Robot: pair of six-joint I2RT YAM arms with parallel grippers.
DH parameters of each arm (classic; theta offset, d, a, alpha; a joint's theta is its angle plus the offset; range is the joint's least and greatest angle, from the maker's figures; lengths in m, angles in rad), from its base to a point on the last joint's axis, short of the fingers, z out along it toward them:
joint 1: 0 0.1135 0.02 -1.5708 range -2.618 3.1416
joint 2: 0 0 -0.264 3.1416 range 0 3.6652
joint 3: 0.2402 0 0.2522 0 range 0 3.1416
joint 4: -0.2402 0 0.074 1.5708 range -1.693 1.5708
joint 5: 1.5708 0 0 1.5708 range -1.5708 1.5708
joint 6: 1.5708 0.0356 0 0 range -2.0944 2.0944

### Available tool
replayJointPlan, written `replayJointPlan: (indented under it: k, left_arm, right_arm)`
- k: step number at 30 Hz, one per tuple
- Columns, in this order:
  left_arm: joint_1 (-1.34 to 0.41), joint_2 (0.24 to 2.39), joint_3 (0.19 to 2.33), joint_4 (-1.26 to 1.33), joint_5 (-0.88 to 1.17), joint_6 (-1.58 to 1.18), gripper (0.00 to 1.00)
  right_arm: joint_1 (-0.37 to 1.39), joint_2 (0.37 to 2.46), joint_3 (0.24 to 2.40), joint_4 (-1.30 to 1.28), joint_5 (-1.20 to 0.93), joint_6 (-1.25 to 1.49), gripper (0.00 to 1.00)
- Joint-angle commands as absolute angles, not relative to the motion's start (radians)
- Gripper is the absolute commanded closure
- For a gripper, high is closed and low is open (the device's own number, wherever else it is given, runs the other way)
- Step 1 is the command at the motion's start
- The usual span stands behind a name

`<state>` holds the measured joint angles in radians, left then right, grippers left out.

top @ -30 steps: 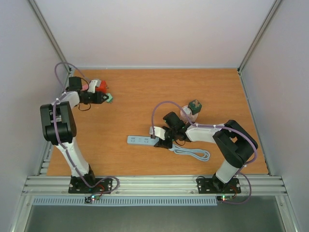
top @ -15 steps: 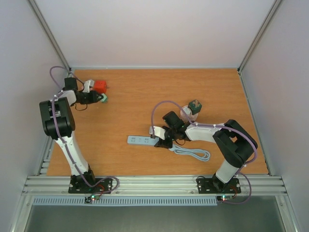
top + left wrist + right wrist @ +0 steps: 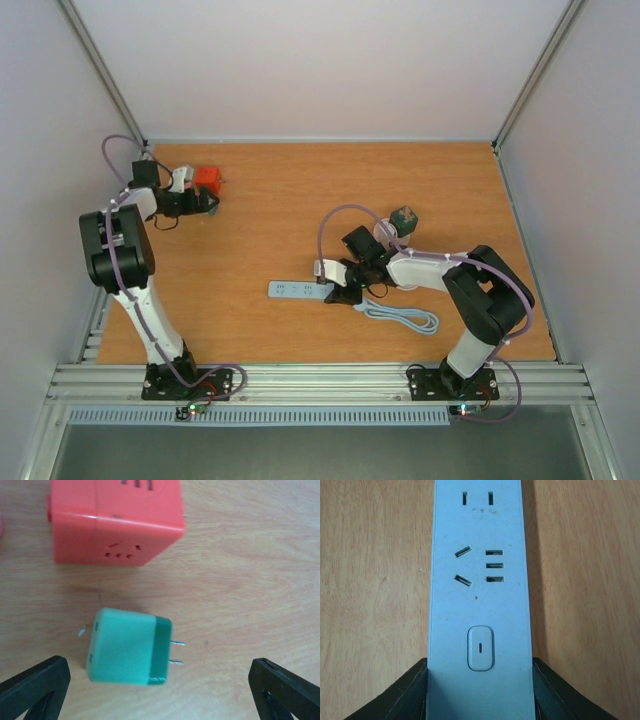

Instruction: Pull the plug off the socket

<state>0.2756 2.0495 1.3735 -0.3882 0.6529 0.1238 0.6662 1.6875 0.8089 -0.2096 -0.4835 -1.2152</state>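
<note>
We take the power strip (image 3: pixel 479 580) as reference; it lies flat on the table (image 3: pixel 300 220). Its cable (image 3: pixel 400 318) coils to the strip's right. The cube socket (image 3: pixel 115 520) and the plug (image 3: pixel 129 646) lie far left of the strip and behind it, apart from each other. The right end effector (image 3: pixel 480 700) straddles the strip's right end.

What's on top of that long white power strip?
Nothing plugged in: the power strip shows bare sockets and its switch. The right gripper clamps its sides; the end beneath the gripper is hidden.
</note>
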Motion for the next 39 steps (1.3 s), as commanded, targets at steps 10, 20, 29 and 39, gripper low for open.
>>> replayJointPlan:
  k: [10, 20, 29, 39]
  left_arm:
    - [0.211, 1.797, 1.273, -0.491, 0.637, 0.485, 0.00]
    - [0.058, 1.698, 1.177, -0.661, 0.686, 0.771, 0.07]
    - [0.009, 1.687, 1.150, -0.696, 0.696, 0.823, 0.18]
    - [0.005, 1.689, 1.131, -0.739, 0.705, 0.895, 0.32]
  right_arm:
    - [0.650, 1.609, 0.841, -0.356, -0.513, -1.214, 0.34]
    - [0.568, 1.507, 0.827, -0.545, -0.461, -1.251, 0.33]
    - [0.515, 1.444, 0.700, -0.638, -0.363, -1.349, 0.42]
    - [0.294, 1.377, 0.631, -0.732, -0.281, -1.592, 0.65]
